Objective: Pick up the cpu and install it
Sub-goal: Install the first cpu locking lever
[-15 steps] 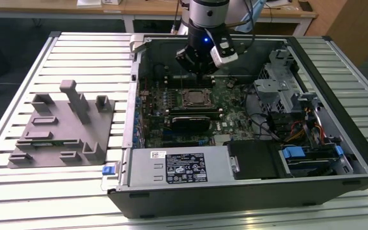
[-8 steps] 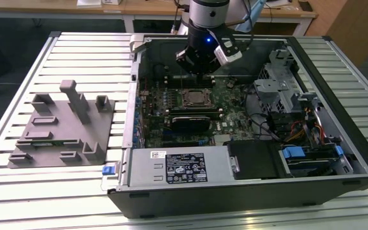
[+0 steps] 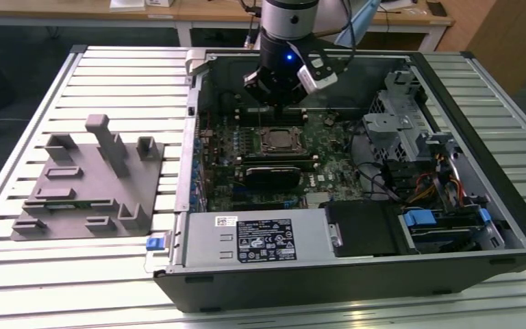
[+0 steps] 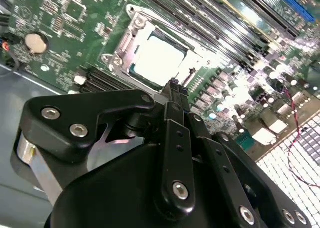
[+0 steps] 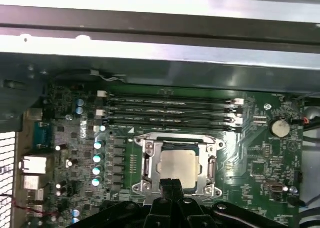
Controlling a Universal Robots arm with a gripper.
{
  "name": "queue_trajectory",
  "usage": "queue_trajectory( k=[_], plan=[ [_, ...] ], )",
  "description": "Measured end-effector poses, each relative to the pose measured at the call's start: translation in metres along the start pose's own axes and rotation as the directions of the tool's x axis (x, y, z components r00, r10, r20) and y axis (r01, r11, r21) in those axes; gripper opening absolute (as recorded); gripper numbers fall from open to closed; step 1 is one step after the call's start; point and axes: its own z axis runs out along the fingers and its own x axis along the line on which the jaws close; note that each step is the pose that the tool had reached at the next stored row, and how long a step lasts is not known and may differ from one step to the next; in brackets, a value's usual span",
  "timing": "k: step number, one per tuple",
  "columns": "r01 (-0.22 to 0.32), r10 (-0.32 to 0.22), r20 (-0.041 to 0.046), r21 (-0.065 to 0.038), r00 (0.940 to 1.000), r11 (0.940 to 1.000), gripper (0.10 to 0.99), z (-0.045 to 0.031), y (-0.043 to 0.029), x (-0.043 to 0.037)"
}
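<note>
1. Sitting in the socket frame point(image 5: 177, 165) mid-frame in the first wrist view, the cpu point(image 5: 178, 167) looks seated.
2. Tool point(image 5: 171, 184) fingers pressed together, holding nothing, just above it.
3. I'd lift straight, no dragging.

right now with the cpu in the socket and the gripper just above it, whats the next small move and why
Probably lift the gripper straight up a little. The cpu already lies flat inside the socket frame, the fingers look closed and empty, and the memory sticks stand close beside, so sideways motion seems riskier.
</note>
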Motion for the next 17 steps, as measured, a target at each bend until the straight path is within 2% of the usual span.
queue_trajectory(
  k=[8, 17],
  plan=[
    [0.0, 0.0, -0.0001, 0.0, 1.0, 1.0, 0.106, -0.0001, 0.0005, 0.0133],
    [0.0, 0.0, -0.0001, 0.0, 1.0, 1.0, 0.106, -0.0001, 0.0008, 0.0203]
  ],
)
